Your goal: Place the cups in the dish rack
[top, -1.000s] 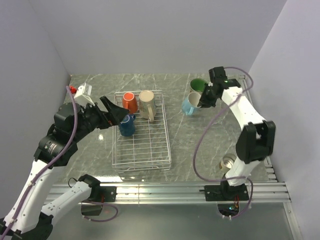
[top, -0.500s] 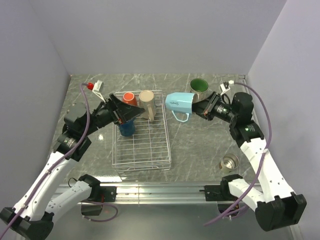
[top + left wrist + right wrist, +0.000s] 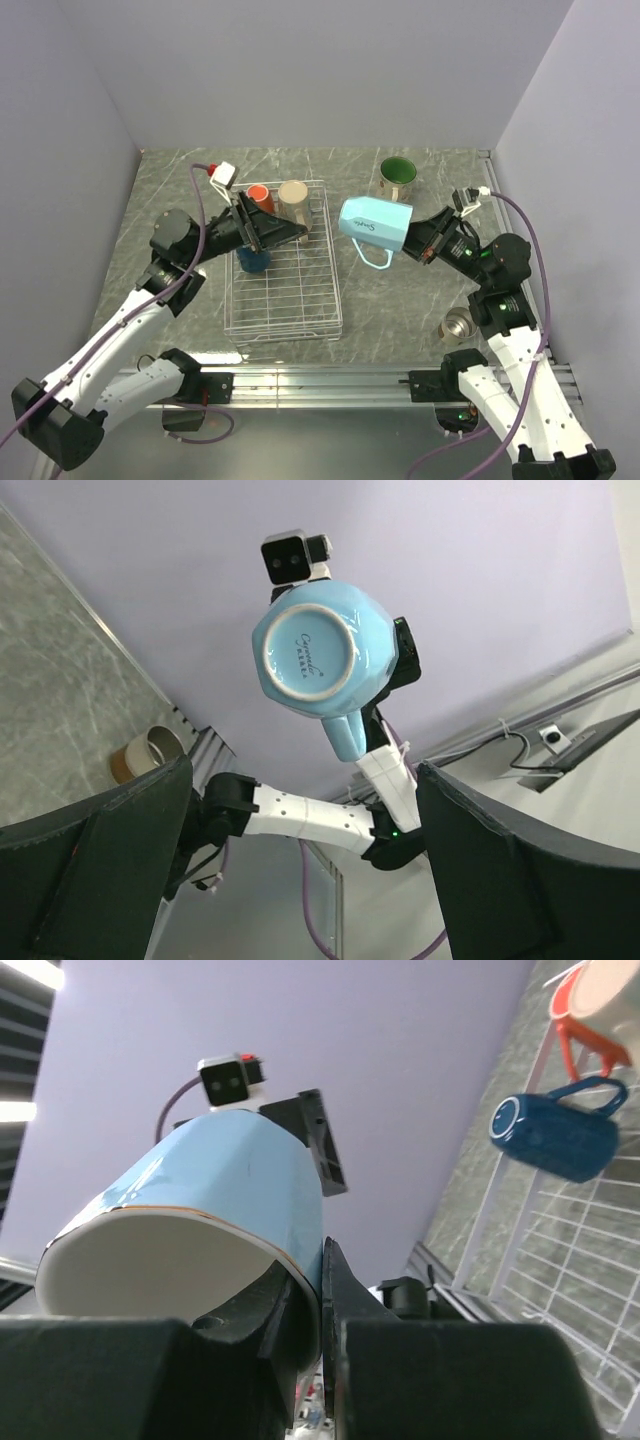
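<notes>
My right gripper (image 3: 413, 241) is shut on the rim of the light blue cup (image 3: 373, 222), holding it on its side in the air just right of the dish rack (image 3: 336, 290); one finger is inside the cup (image 3: 200, 1200) and one outside. In the white wire rack stand an orange cup (image 3: 258, 197) and a beige cup (image 3: 293, 198), with a dark blue cup (image 3: 252, 261) standing partly under my left arm. My left gripper (image 3: 290, 234) hangs open over the rack's far part, nothing between its fingers (image 3: 100, 860). It faces the light blue cup's base (image 3: 318, 662).
A cream cup with a green inside (image 3: 397, 175) stands at the far right of the marble table. A small metallic cup (image 3: 457, 325) sits by my right arm's base. Purple walls close in left, back and right. The rack's near half holds nothing.
My right arm lifted the light blue cup off the table and carried it left toward the rack. My left gripper, still open, shifted right over the rack.
</notes>
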